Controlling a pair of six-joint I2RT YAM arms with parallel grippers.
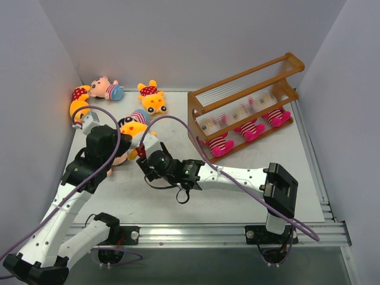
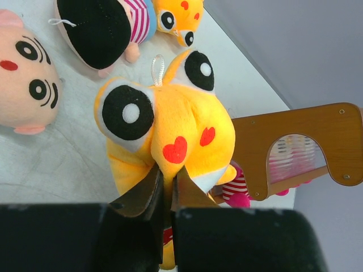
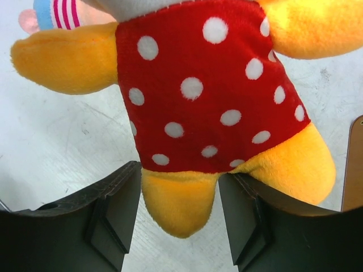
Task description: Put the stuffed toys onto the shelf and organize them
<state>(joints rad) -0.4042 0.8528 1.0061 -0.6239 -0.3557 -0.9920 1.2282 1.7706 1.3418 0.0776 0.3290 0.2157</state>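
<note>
No lettering, no labels (none legible) — anywhere

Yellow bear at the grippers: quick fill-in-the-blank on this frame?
The left gripper is ___ on the yellow bear, at its face. The right gripper is open, straddling the bear's yellow ___. The shelf holds ___ striped magenta-limbed toys.
Missing words: shut; leg; three.

A pale grey table point(image 1: 261, 166), faintly scuffed, fills the middle. Plain lavender-grey walls point(image 1: 190, 35) close it in at 9, 12 and 3 o'clock. A metal rail point(image 1: 202, 227) edges it at 6 o'clock. The light is soft and even.
</note>
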